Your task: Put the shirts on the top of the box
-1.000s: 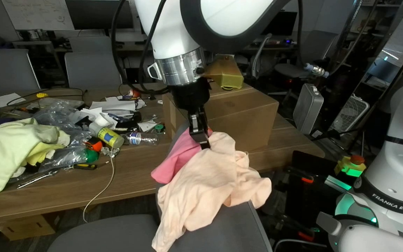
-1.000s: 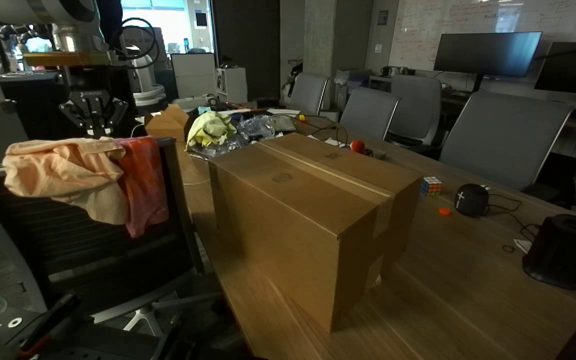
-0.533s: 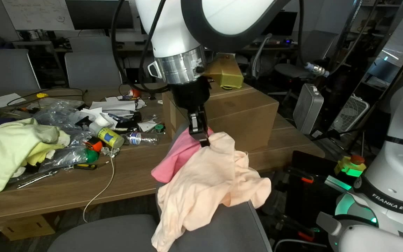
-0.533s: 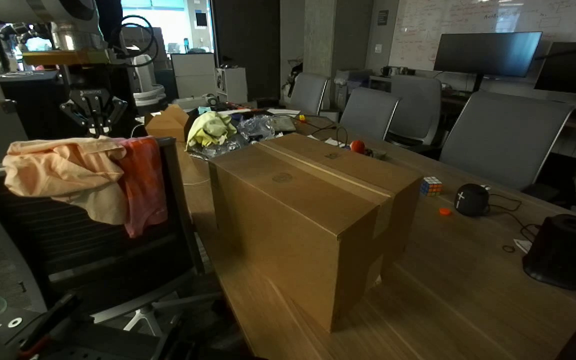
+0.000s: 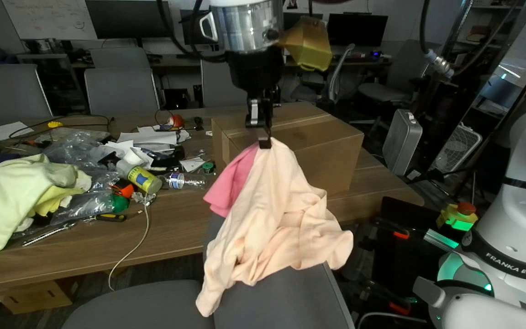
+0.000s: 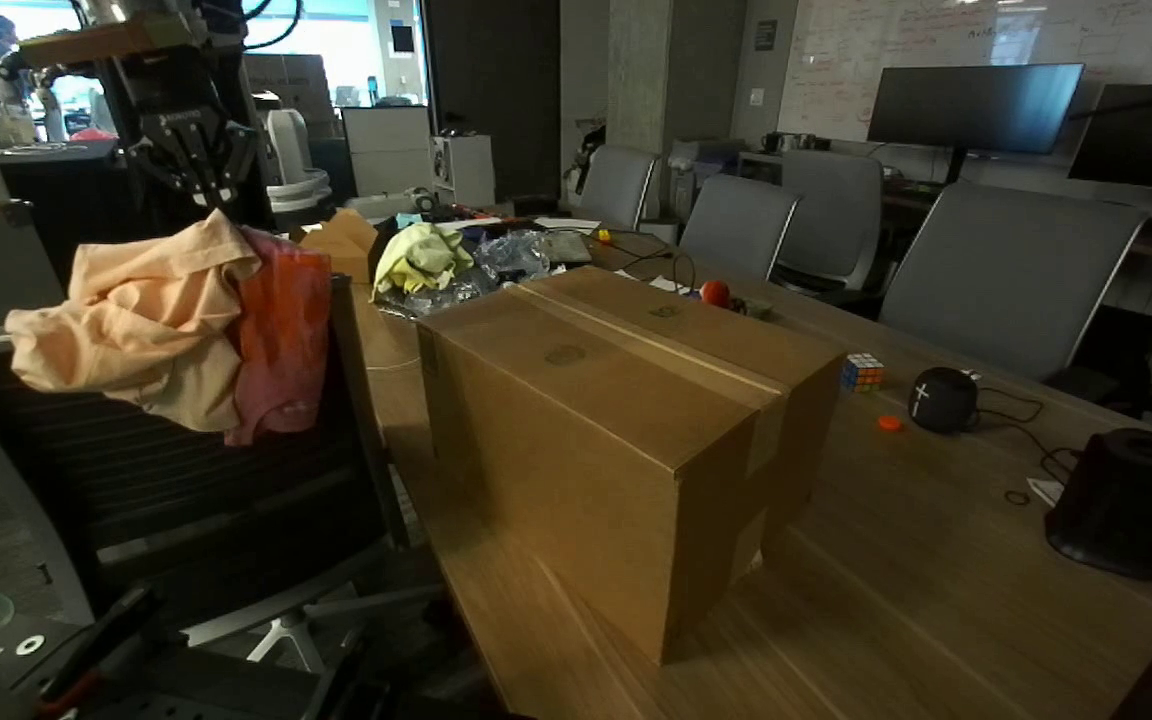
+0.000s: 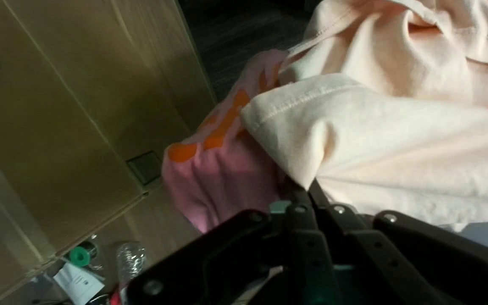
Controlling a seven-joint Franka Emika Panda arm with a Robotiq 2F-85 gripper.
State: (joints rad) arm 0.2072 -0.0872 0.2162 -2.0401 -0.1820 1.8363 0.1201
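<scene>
My gripper [image 5: 265, 142] is shut on a pinched corner of the peach shirt [image 5: 272, 219] above the chair back [image 5: 299, 292]. The peach shirt hangs from the fingertips in a peak, and its lower part still lies over the chair back. The pink and orange shirt [image 6: 281, 340] is beside it and raised too; I cannot tell whether the fingers also hold it. In the wrist view the fingertips [image 7: 308, 190] close on the peach cloth, with the pink shirt [image 7: 227, 178] just left of it. The closed cardboard box [image 6: 576, 370] stands on the table, its top bare.
The table [image 6: 936, 560] carries a speaker [image 6: 944, 400], a black cylinder [image 6: 1126, 500] and a puzzle cube [image 6: 862, 372]. A yellow-green cloth [image 5: 25, 192], plastic wrap, a spray bottle [image 5: 139, 176] and papers are piled at the table's other end.
The gripper has risen from the chair back with the peach shirt pinched in it. The peach cloth is drawn up into a peak, and the pink shirt has risen with it.
</scene>
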